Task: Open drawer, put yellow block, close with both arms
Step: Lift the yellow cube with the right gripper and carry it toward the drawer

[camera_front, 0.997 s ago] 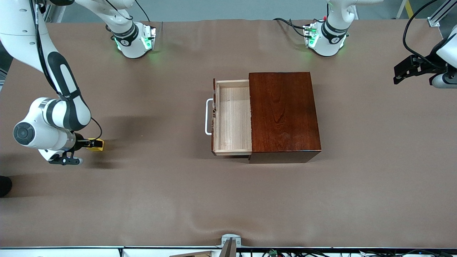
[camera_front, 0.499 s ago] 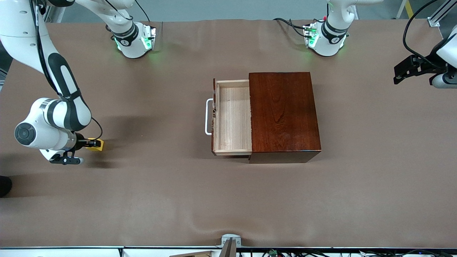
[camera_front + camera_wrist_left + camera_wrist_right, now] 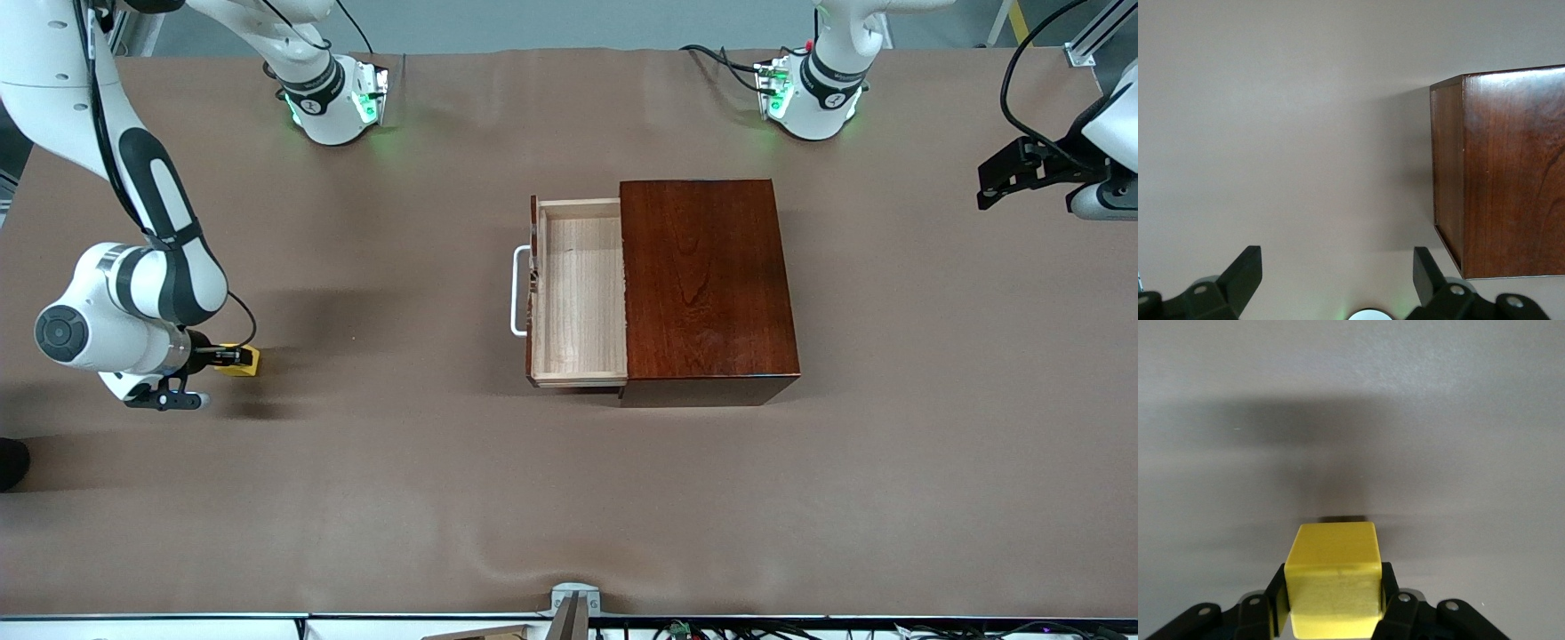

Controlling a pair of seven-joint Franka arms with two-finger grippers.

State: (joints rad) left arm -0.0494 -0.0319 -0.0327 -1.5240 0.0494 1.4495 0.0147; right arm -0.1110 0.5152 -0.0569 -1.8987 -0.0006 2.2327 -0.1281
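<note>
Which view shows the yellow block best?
Right wrist view: the yellow block fills the foreground, clamped between the right gripper fingers. Front view shows it small, half hidden by the gripper. Left wrist view doesn't show it.

even overhead light, soft shadows, sharp.

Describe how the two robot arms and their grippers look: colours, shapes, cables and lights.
Both arms are white, rounded and jointed, with dark grey joint sections. The right arm has a black cable along it, and the left arm has a black looping cable. Each base glows green. The right gripper and the left gripper are black, with two angular fingers.
</note>
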